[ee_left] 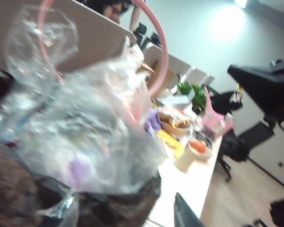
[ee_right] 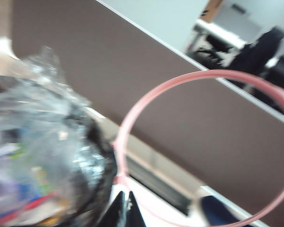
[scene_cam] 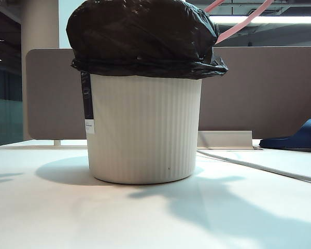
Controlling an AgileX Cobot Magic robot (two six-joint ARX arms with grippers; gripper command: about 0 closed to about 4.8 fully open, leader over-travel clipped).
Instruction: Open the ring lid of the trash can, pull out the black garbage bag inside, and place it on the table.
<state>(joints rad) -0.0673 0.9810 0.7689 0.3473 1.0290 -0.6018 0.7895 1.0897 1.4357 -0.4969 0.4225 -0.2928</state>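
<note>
The cream ribbed trash can (scene_cam: 145, 129) stands mid-table (scene_cam: 145, 218). The black garbage bag (scene_cam: 140, 36) bulges above its rim, folded over the edge, with clear crumpled plastic and litter on top in both wrist views. The pink ring lid (scene_cam: 243, 22) stands open, up at the right. My right gripper (ee_right: 128, 195) is shut, with nothing held at its tips beside the bag (ee_right: 97, 161). My left gripper (ee_left: 142, 210) straddles the bag's edge (ee_left: 123, 203). One dark finger (ee_left: 185, 215) stands clear of it and the other is hidden. Neither gripper shows in the exterior view.
A grey-brown partition (scene_cam: 259, 93) runs behind the can. A blue slipper (scene_cam: 298, 137) and a white cable (scene_cam: 259, 167) lie on the table at the right. A dark label strip (scene_cam: 86, 101) runs down the can's left side. Cluttered desks (ee_left: 189, 137) lie beyond.
</note>
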